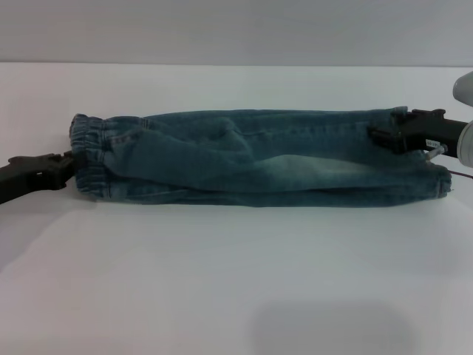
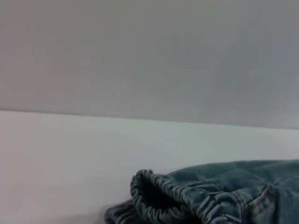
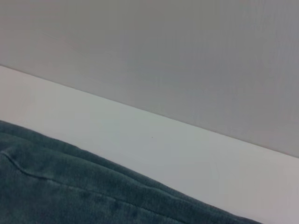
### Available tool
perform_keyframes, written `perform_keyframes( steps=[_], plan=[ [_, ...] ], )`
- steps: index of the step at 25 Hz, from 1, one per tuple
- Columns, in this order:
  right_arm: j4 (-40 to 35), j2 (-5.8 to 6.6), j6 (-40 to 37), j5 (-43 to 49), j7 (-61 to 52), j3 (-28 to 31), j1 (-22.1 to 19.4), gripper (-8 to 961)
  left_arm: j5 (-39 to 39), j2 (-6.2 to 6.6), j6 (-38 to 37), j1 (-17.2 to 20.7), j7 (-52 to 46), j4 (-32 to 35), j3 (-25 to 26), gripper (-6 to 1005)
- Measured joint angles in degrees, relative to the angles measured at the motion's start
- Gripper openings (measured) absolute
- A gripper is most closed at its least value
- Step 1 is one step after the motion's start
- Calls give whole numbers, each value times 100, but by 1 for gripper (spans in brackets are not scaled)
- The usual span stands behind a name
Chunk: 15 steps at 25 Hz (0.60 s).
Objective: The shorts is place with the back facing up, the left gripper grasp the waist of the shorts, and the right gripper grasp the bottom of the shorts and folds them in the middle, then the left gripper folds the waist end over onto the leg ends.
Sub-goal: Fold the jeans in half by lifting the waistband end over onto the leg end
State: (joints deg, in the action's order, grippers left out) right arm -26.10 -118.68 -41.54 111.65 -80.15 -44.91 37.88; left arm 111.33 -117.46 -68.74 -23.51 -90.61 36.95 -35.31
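At our left, the black two-finger left gripper (image 1: pixel 68 164) reaches in from the left edge of the head view, its fingertips meeting the gathered, ruffled elastic denim waist of the shorts (image 1: pixel 90 157). They appear closed on that band, though the contact point is small and dark. At our right, the black two-finger right gripper (image 1: pixel 380 133) comes in from the right edge, its claw lying on top of the fabric at the flat stitched leg ends (image 1: pixel 437 181). The fingers are part open on the denim there, and part of a white cylindrical arm segment shows behind them.

Between the two grippers the long blue faded-denim shorts (image 1: pixel 259 159) lie already folded lengthwise into a narrow band, one half over the other, with soft creases running along the top layer. Their long axis runs left to right across the middle of the plain white table (image 1: pixel 236 281), waist pointing left and hems pointing right. A stitched pocket edge but no print is visible on the upper face.

In the left wrist view we see the ruffled waistband (image 2: pixel 163 196) close up, its opening gaping a little, resting on the white surface with a pale grey wall (image 2: pixel 149 56) beyond. The right wrist view shows only a stretch of denim (image 3: pixel 70 186) against the same table and wall.
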Motion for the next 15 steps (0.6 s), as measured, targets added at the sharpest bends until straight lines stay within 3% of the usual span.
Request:
perform_keyframes(
  steps=[9, 15],
  plan=[
    [92, -7, 133, -406, 136, -63, 15, 519, -477, 35, -472, -12, 56, 36, 12, 74],
    [409, -29, 187, -453, 277, -62, 251, 521, -768, 60, -874, -148, 1, 103, 16, 71]
  ],
)
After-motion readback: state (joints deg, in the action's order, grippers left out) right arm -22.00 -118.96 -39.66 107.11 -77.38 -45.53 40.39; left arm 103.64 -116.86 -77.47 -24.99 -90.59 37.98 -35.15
